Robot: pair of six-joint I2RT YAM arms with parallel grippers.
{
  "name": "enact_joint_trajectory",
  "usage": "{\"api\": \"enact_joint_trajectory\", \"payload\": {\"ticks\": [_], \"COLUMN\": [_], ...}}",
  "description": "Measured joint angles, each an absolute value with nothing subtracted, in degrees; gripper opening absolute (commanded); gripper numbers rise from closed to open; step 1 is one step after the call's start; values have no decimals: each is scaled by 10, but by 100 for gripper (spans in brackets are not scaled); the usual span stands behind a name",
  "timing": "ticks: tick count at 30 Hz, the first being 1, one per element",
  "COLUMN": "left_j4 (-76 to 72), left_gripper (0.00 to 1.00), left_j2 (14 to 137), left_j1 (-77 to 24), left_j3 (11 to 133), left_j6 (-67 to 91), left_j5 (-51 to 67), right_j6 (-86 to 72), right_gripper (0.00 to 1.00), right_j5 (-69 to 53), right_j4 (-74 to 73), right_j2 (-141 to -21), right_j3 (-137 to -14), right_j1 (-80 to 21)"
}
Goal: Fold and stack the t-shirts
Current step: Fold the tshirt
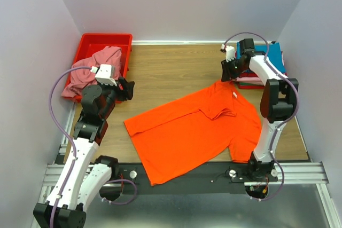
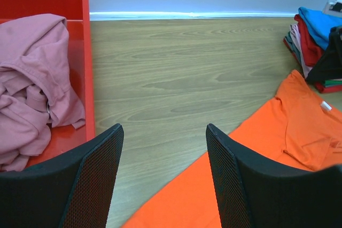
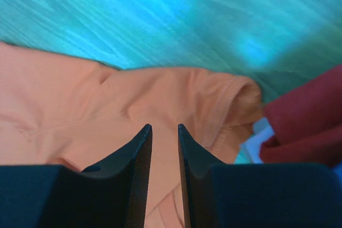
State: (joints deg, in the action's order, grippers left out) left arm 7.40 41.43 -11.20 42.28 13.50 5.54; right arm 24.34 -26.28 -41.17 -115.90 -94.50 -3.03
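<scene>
A bright orange t-shirt (image 1: pixel 192 132) lies spread flat on the wooden table, with one sleeve folded in over its chest. It also shows in the left wrist view (image 2: pixel 299 132) and the right wrist view (image 3: pixel 160 100). My right gripper (image 1: pixel 228 72) hovers right over its far shoulder; its jaws (image 3: pixel 164 126) stand a narrow gap apart with orange cloth showing between them, nothing pinched. My left gripper (image 1: pixel 128 90) is wide open and empty (image 2: pixel 163 126), above the table left of the shirt. A dusty pink t-shirt (image 1: pixel 99 65) lies crumpled in the bin (image 2: pixel 32 78).
The red plastic bin (image 1: pixel 107 40) stands at the back left (image 2: pixel 80 52). A stack of folded shirts, teal blue on top over red and pale pink (image 1: pixel 272 57), sits at the back right (image 2: pixel 315 36); its red layer (image 3: pixel 304 121) is just beside my right gripper. White walls enclose three sides.
</scene>
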Motion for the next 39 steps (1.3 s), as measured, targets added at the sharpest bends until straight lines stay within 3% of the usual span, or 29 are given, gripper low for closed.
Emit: {"api": "enact_joint_trajectory", "payload": {"ticks": [7,13,39], "left_j4": [74,74,74], "left_gripper": [71,71,71], "left_j2": [423,433,426], "left_j1": [-112,-112,-112], "left_j3": [423,423,423], "left_j6": [135,135,135], "left_j5": [55,55,55], "right_j6": [281,323,386], "right_gripper": [22,20,19], "right_j5": [-296,-305,-272], "right_j4": [-411,-422,-464], "right_j2": [-1087,-1047,-929], "right_j3": [-805,-713,-569], "right_j1": [-43,-53,-85]}}
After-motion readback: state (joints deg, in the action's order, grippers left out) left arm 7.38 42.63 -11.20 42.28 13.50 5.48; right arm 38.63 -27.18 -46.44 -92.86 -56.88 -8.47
